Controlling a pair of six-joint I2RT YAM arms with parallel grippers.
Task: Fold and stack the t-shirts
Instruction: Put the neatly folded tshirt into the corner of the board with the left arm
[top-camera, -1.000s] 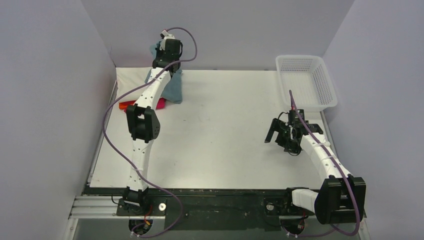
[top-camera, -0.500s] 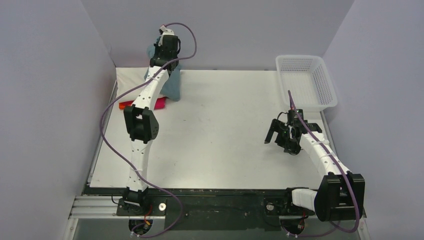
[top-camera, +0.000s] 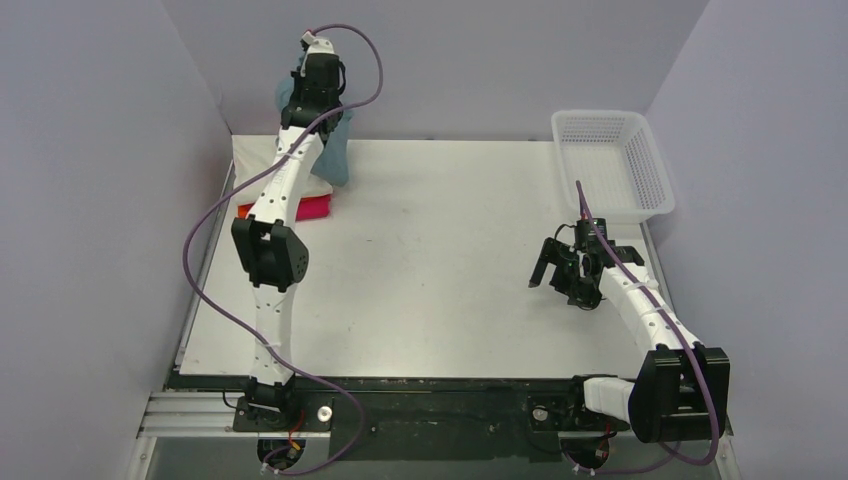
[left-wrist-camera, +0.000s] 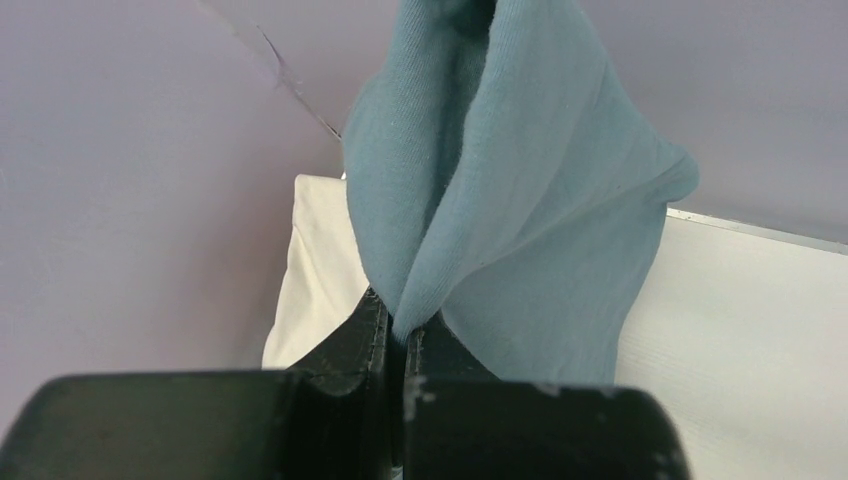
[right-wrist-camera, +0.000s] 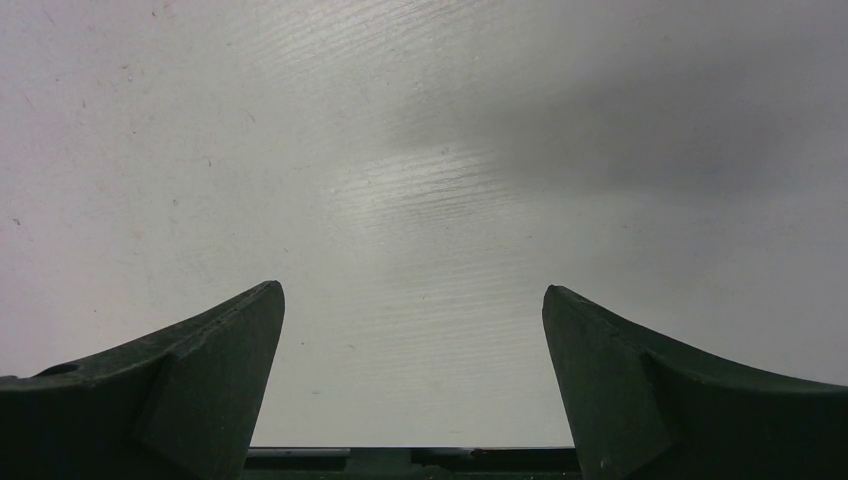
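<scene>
White tabletop (top-camera: 450, 270) enclosed by lilac walls (top-camera: 460, 60), teal t-shirt (left-wrist-camera: 520, 200) pinched by left gripper (left-wrist-camera: 398, 322) at far-left corner, right gripper (right-wrist-camera: 412, 292) held spread above bare surface

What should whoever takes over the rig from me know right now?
Left gripper: shut on the teal-blue t-shirt, which hangs bunched above the far-left corner.
Right gripper: open, holding nothing, over the table near the white mesh basket.
Done: cream-white t-shirt, pink-magenta t-shirt and orange t-shirt lie folded in a stack at far left.
Left: the teal-blue t-shirt is already folded and only needs laying on the stack.
</scene>
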